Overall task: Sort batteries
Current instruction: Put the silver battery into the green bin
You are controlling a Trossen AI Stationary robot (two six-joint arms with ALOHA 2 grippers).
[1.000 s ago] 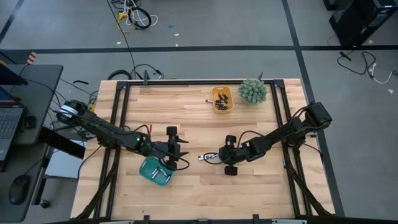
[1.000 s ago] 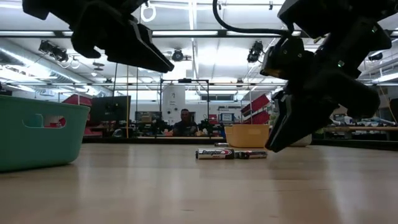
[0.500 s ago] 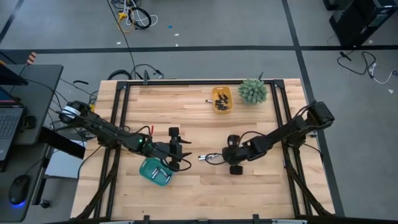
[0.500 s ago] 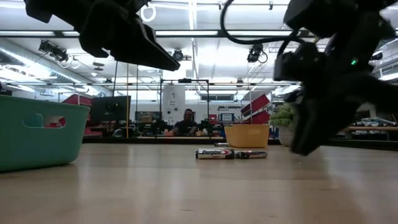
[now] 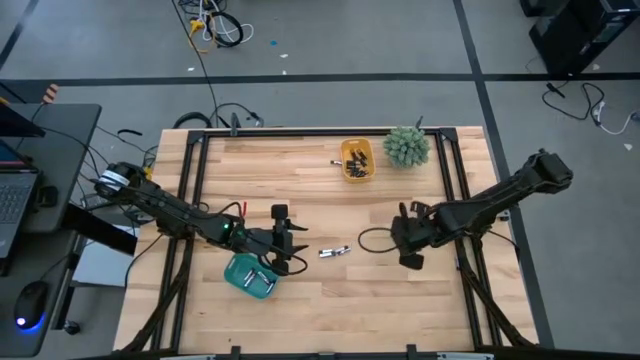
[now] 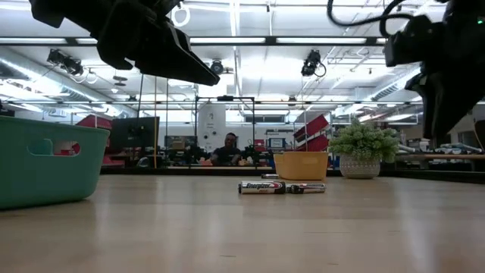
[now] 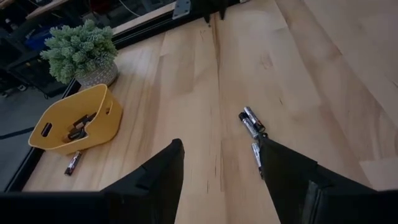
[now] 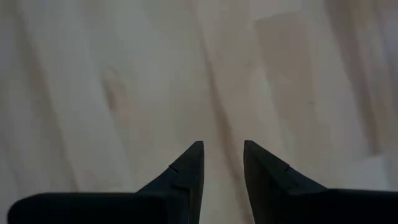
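A few small batteries point(image 5: 335, 252) lie loose on the wood at mid-table. They show in the low view as a labelled black cell and a darker one point(image 6: 282, 187), and in the left wrist view point(image 7: 252, 122). More batteries lie in the yellow tray point(image 5: 356, 160). My left gripper point(image 5: 293, 245) hangs open above the table, just left of the loose cells and beside the green tray point(image 5: 250, 275). In its own view the fingers point(image 7: 221, 168) frame wood, with the loose cells by the right fingertip. My right gripper point(image 5: 398, 238) is right of the cells with its fingers slightly apart point(image 8: 222, 158) and holds nothing.
A potted plant point(image 5: 406, 147) stands at the far right next to the yellow tray point(image 7: 74, 121). One battery point(image 7: 73, 163) lies on the table beside that tray. A cable loop point(image 5: 372, 240) trails by my right gripper. Bare wood stretches along the near side.
My right gripper has drawn back from the loose batteries toward the table's right edge and has risen. The batteries lie where they were. My left gripper has kept still.
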